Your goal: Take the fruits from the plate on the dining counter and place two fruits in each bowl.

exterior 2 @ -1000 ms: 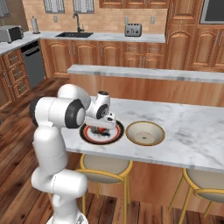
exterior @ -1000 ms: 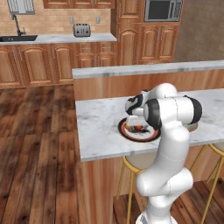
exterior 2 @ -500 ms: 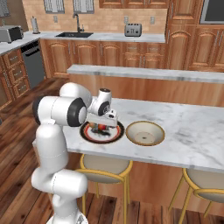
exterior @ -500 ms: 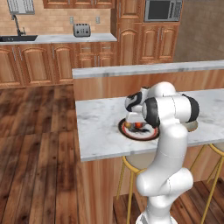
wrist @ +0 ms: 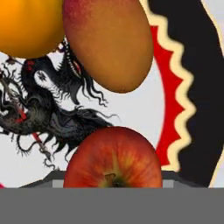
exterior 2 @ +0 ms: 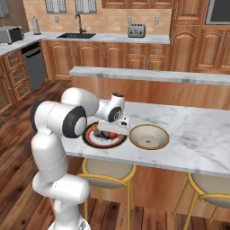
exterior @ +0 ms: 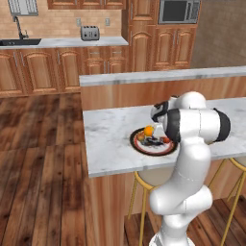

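Observation:
The black-rimmed plate (wrist: 201,87) lies on the dining counter (exterior: 108,139), and my gripper (wrist: 111,179) hangs low over it. Its jaws are shut on the red apple (wrist: 113,159), with a fingertip (wrist: 54,178) at each side of the fruit. Beyond the apple lie a brownish-orange fruit (wrist: 109,41) and a bright orange (wrist: 28,26) on the plate's dark pattern. From the left base the orange (exterior: 149,130) sits at the plate's (exterior: 137,145) left, and my arm hides the hand. To the right of the plate (exterior 2: 90,140) stands the tan bowl (exterior 2: 149,137), and it holds nothing.
A raised wooden ledge (exterior 2: 148,74) with a marble top runs behind the counter. Yellow stools (exterior 2: 105,170) stand under the front edge. The kitchen worktop with a toaster (exterior: 89,33) and sink is far behind.
The jaws have closed in from wide open onto the red apple. The arm has moved to the right over the plate.

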